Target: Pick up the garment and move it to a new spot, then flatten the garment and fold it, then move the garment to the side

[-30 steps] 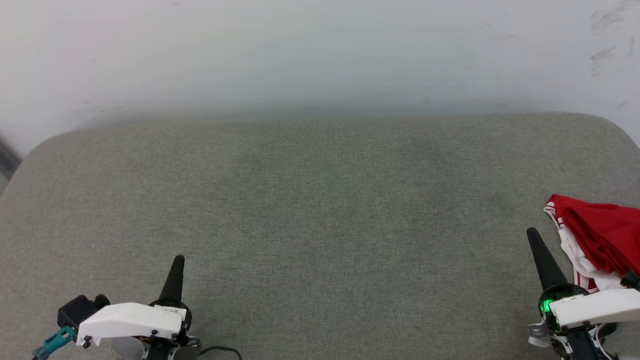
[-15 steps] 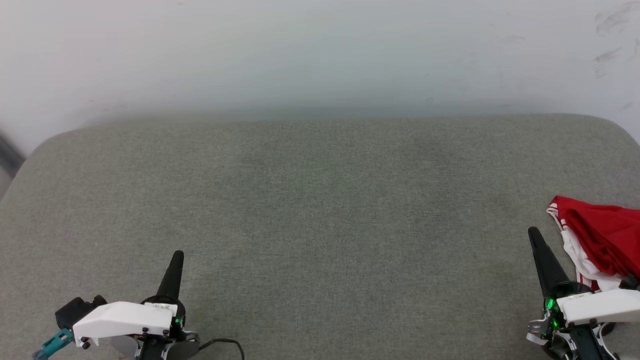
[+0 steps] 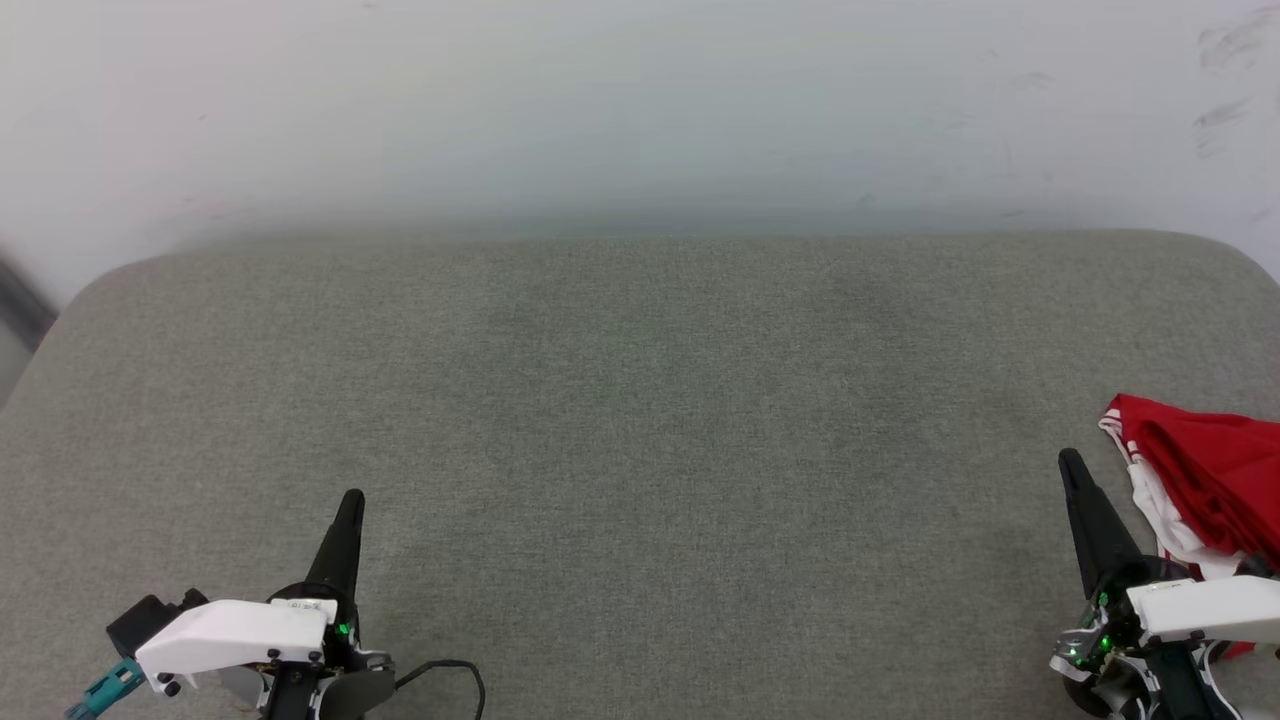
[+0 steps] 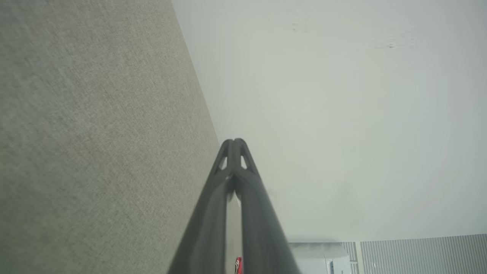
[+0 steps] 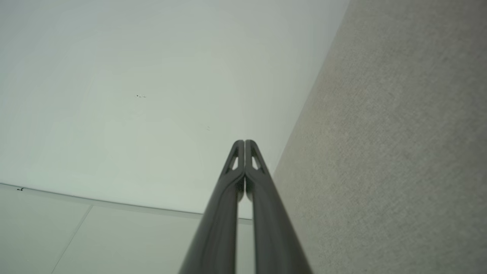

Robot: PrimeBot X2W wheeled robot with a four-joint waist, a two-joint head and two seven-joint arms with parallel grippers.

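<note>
Two tools, both pinched shut and empty, sit at the counter's near edge: left tool, right tool. The crumpled red garment lies at the counter's right edge.

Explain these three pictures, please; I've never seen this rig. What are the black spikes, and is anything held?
This is a two-armed robot. The wide picture comes from a camera on its head, looking down at a grey-green padded fabric surface before a pale wall. The black spikes are its end effectors, each a pair of long dark fingers pressed shut: the left end effector at lower left, the right end effector at lower right. The other two pictures come from a camera on each wrist, looking along that arm's own fingers. Neither holds anything. A crumpled bright-red fabric garment with white striped parts lies at the right, beside the right end effector.
</note>
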